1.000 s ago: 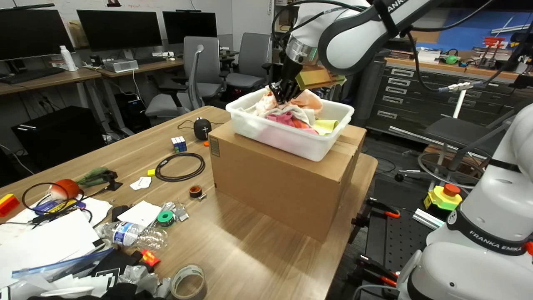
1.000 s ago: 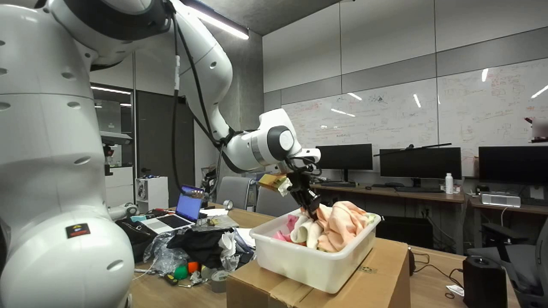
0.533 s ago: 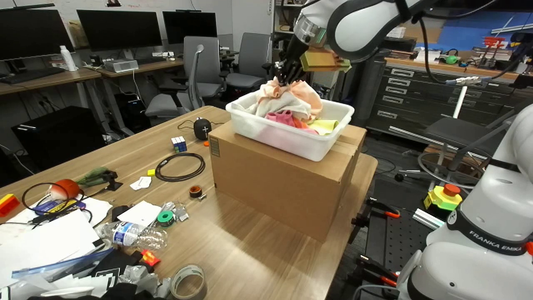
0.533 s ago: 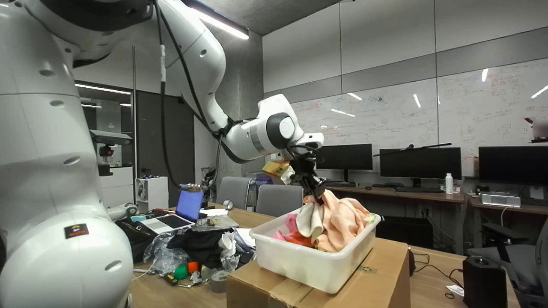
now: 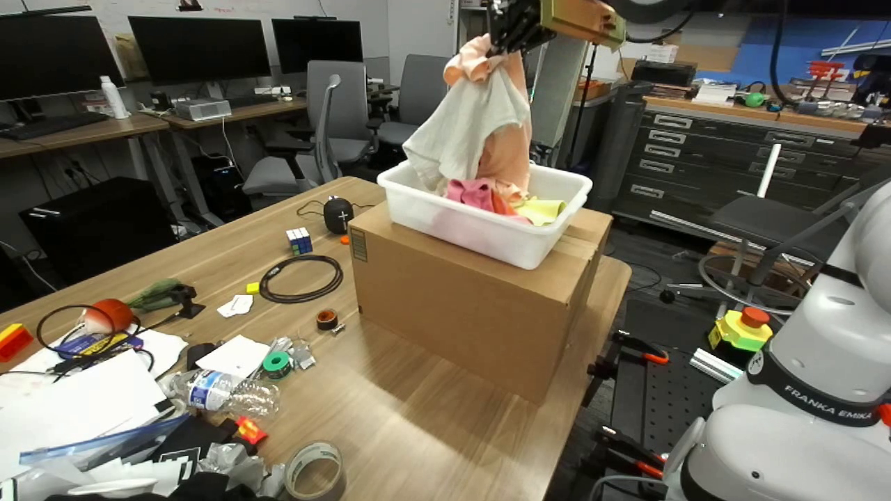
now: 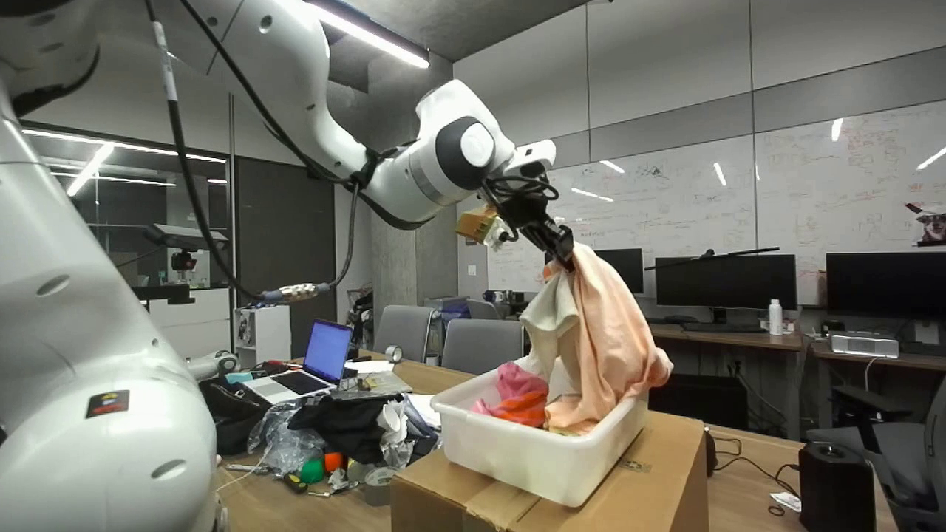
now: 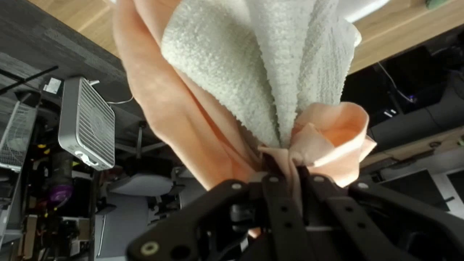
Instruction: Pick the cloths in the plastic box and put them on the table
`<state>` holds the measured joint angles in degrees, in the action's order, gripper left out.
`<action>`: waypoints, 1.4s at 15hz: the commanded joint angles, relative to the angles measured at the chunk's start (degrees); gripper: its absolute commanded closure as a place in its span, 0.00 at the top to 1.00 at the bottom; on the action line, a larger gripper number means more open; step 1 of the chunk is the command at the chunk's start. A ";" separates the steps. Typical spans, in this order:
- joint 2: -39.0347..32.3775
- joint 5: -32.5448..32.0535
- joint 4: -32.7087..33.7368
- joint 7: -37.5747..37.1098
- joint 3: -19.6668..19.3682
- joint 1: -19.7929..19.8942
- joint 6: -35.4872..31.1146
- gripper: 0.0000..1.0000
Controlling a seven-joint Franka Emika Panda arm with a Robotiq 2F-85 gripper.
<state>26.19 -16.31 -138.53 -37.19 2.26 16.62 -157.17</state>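
Observation:
My gripper (image 5: 495,50) is high above the plastic box (image 5: 473,233), shut on the peach-orange cloth (image 6: 610,325). In the wrist view a fold of that cloth (image 7: 181,134) is pinched between the fingers (image 7: 275,195). A white terry cloth (image 5: 463,132) hangs bunched up with it; whether the fingers grip it directly is hidden. Their lower ends reach down into the box in both exterior views. Inside the box lie a pink-red cloth (image 6: 521,395) and a pale yellow one (image 5: 541,210). The table (image 5: 418,431) spreads out below.
A brown cardboard box (image 5: 452,313) on the table carries the plastic box. Papers, a water bottle (image 5: 223,393), tape (image 5: 317,470) and a coiled cable (image 5: 301,278) are scattered over the tabletop. A laptop (image 6: 325,358) and black bags stand nearer the arm base.
My gripper has risen well above the box, pulling the peach-orange cloth and the white terry cloth upward into a long hanging bundle. The pink-red cloth and the box stay in place.

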 commanded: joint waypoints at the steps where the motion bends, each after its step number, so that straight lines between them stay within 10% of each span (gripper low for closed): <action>1: 5.28 1.39 0.07 -1.26 2.53 2.56 -2.79 0.06; 10: 10.78 9.56 1.05 2.08 4.03 -0.14 -4.56 0.06; 21: 8.62 29.87 4.40 25.87 -0.22 -28.98 7.82 0.06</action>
<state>36.71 8.46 -137.78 -18.24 4.82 -5.89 -152.31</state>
